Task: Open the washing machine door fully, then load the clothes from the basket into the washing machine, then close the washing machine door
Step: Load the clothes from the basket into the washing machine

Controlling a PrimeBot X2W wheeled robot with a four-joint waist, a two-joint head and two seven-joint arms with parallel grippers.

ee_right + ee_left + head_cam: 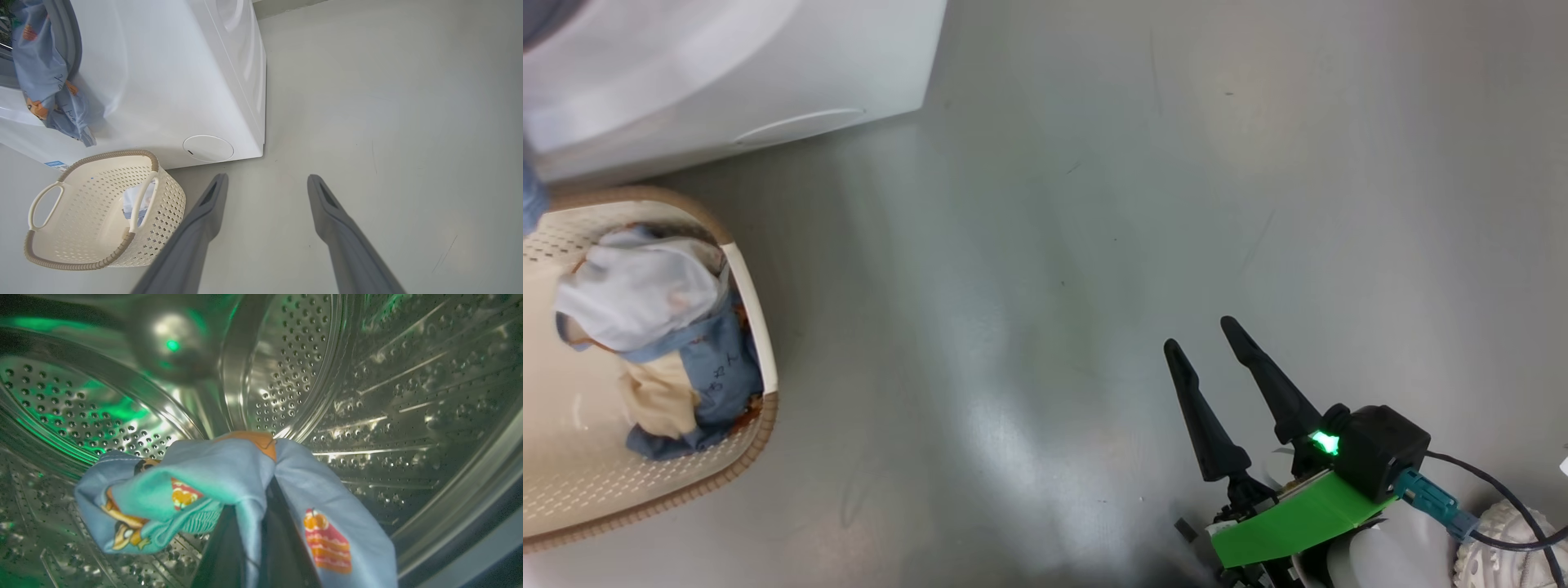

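From the head view, we see the basket point(760, 327) on the floor point(1094, 204) just beside the washing machine point(809, 65), with the clothes point(645, 302) heaped at one end. A pale white-blue piece lies on top, with cream and blue under it. They look light, limp and crumpled, so we would pinch a raised fold on top rather than dig beneath. Pieces may cling and come up together. Dark marks on the blue cloth may be writing, but we cannot read them. The right gripper point(1201, 335) hovers over bare floor well apart from the basket, jaws spread and empty.

In the left wrist view, the left gripper point(265, 514) is inside the steel drum point(408, 396). Its jaws are clenched on a blue garment point(220, 473) that drapes over both fingers and hides their tips. The prints are cartoon figures and a layered cake, with no words. Cloth this soft should slide off once released, though a fold could snag on a finger.

In the right wrist view, the jaws stand wide above the floor. Blue printed cloth point(45, 81) hangs from the machine's opening past the grey gasket point(73, 41). We judge it needs pushing in before the door shuts. The round flap point(208, 148) bears no readable mark, the blue label point(55, 164) is too small to read, and we find no brand name. A pale piece point(132, 200) shows in the basket.
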